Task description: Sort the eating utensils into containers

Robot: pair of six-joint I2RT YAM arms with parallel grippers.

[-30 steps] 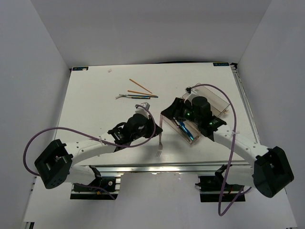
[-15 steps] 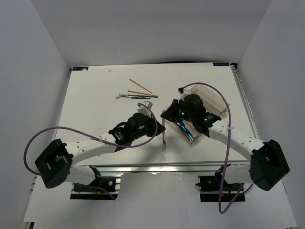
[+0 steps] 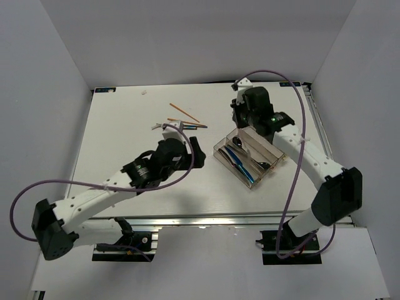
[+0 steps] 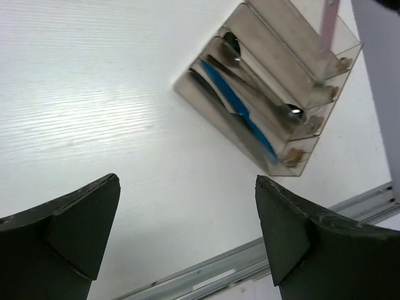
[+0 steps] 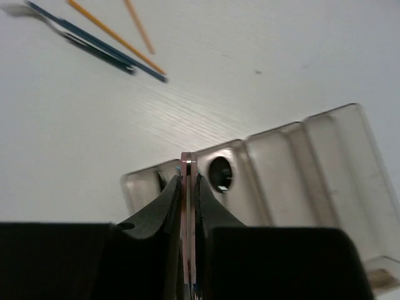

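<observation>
The right arm (image 3: 294, 147) is reaching over the far end of the clear organizer tray (image 5: 337, 162), which is sitting diagonally on the right half of the white counter (image 3: 125, 144). Its jaws are pinched shut on a pink-handled utensil (image 5: 189, 164), seen edge-on as a thin strip (its head is hidden, so the type cannot be told). In the wrist view the strip is lining up with a divider wall between two of the left compartments rather than with an open channel.

The left arm (image 3: 106, 194) is hovering left of the tray with its jaws spread wide and gripping nothing. Below them the tray is showing a blue knife (image 4: 237, 103) and spoons (image 4: 290, 112) lying in the left channels; the right channels are looking bare.

On the far middle of the counter, well apart from the tray, two orange chopsticks (image 3: 184, 112) and two dark blue slim pieces (image 5: 94, 40) are waiting.

Risks, as I am judging them: letting go above the divider could leave the utensil straddling two channels or tipping out. A thin handle in a narrow pinch could swivel during the descent. The light tray could slide if the tip is striking a wall. The left arm is sitting near the tray corner, so both arms moving together could collide.
</observation>
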